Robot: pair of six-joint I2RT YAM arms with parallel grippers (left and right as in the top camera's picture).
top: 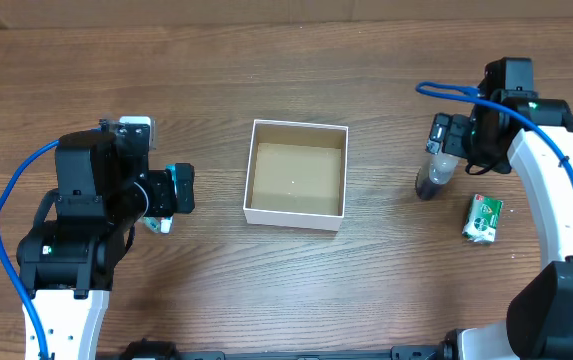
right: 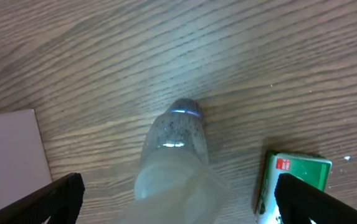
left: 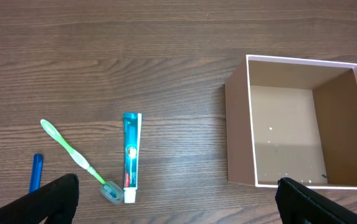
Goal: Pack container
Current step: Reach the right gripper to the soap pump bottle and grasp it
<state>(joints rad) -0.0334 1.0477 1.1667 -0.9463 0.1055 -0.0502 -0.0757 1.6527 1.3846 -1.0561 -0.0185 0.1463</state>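
The container (top: 295,215), a shallow square box with white walls and a tan inside, stands empty mid-table; it also shows in the left wrist view (left: 238,130). My left gripper (top: 173,192) is open and empty (left: 178,208), hovering left of the box above a green toothbrush (left: 72,155) and a teal toothpaste tube (left: 131,157). My right gripper (top: 444,138) is open (right: 178,202), with its fingers on either side of the top of an upright clear bottle (right: 175,140), apart from it. The bottle (top: 433,178) stands right of the box.
A green packet (top: 483,218) lies right of the bottle, well below my right fingers (right: 293,180). A small blue stick (left: 35,173) lies left of the toothbrush. A white corner of the box (right: 10,155) shows at the left of the right wrist view.
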